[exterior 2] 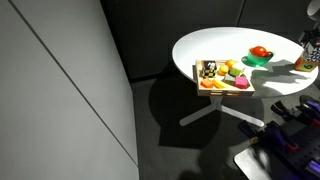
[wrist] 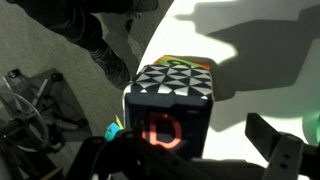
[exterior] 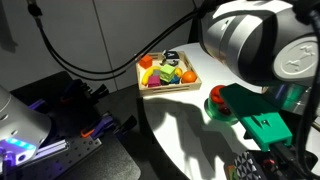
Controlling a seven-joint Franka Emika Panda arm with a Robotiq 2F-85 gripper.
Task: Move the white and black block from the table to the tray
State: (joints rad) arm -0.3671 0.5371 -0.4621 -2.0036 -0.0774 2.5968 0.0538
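The white and black block [exterior 2: 209,69] lies in a corner of the light wood tray [exterior 2: 243,88], beside several toy fruits; both also show in an exterior view, block [exterior: 170,55] and tray [exterior: 190,83]. My gripper [wrist: 195,150] [exterior 2: 307,52] is open over the white table, far from the tray, near the table's edge in both exterior views [exterior: 268,138]. Below its fingers stands a colourful cube [wrist: 172,100] with a red letter top and a black and white triangle side. The cube sits nearer to one finger than to the other.
A round green bowl [exterior 2: 258,58] with a red toy in it stands between the tray and my gripper, also seen in an exterior view [exterior: 225,103]. The round white table [exterior 2: 200,45] drops off to a dark floor. Cables and equipment lie beside the table [wrist: 30,110].
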